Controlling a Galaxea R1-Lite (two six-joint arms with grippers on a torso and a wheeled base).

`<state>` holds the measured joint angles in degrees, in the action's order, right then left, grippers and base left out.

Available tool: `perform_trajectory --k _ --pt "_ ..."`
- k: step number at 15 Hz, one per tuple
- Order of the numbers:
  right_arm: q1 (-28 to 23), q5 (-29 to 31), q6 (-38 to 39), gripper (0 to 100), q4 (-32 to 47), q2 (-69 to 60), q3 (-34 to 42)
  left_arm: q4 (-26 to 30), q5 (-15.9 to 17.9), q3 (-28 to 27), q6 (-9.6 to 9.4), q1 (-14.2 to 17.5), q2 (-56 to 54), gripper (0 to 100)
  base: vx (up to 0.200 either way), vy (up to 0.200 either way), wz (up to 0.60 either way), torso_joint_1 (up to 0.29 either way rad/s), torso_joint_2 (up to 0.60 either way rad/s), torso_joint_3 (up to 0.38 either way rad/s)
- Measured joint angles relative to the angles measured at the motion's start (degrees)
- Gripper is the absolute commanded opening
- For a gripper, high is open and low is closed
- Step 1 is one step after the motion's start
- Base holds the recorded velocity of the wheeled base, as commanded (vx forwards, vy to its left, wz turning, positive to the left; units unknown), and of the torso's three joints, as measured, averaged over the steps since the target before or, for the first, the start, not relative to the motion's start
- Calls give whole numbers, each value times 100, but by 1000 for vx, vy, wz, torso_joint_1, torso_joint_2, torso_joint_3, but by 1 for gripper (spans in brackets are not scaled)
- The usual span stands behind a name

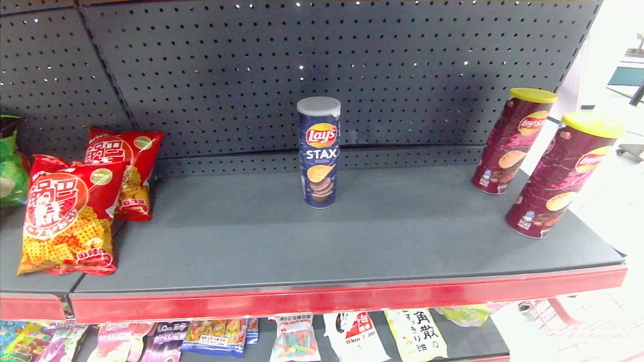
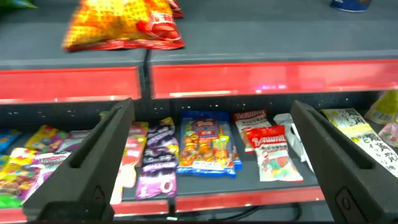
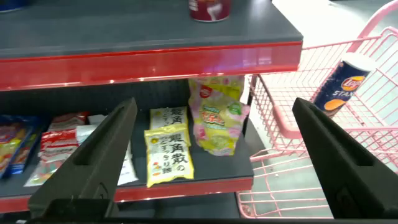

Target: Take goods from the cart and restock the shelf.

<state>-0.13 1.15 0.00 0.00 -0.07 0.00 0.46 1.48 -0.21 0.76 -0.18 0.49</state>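
Left gripper [image 2: 211, 104] and right gripper [image 3: 214, 102] both spread, empty. Right wrist view: cart [image 3: 277, 124], blue can [image 3: 341, 84] inside, beyond right gripper; red can [image 3: 209, 9] cut off.

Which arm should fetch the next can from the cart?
Right, likely. Its open right tool is near the pink cart holding the blue can; the left tool, also open, faces snack bags on the lower shelf.

Dark pegboard panel [image 1: 402, 75] at the back; red snack bags [image 1: 68, 216] lean before its left end, two maroon canisters [image 1: 508, 146] at its right, and below it, probably candy packets [image 1: 294, 337].
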Motion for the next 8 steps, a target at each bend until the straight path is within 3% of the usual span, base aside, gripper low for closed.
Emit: perform_trajectory --k 8 --pt "4 0 10 100 0 0 0 -2 2 2 2 0 -2 100 0 -200 0 4 1 2"
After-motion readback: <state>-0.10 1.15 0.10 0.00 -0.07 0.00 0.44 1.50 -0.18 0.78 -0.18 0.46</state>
